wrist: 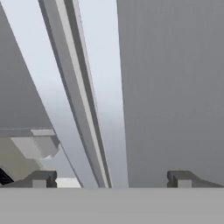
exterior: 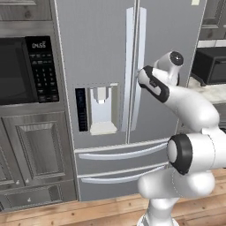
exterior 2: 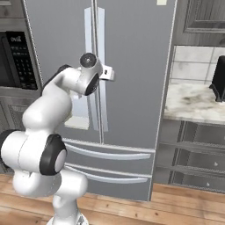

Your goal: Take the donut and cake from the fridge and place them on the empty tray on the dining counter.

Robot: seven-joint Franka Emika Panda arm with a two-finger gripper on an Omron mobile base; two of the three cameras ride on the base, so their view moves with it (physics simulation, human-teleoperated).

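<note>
Left base view showed a wood floor point(exterior: 106, 209) and built-in microwave point(exterior: 26, 70) beside the closed grey fridge point(exterior: 97, 53), long handles upright at its centre. The gripper point(wrist: 111, 178) stood open, facing those handles.

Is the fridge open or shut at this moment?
Shut. Both doors of the fridge lie flush, their two long handles side by side at the middle seam, and none of the interior shows.

A built-in microwave point(exterior: 26, 70) sits left among grey panelled cabinets point(exterior: 37, 150); at right, a marble counter point(exterior 2: 193, 103) meets a tiled wall point(exterior 2: 193, 63), above a wood floor point(exterior 2: 176, 206).
</note>
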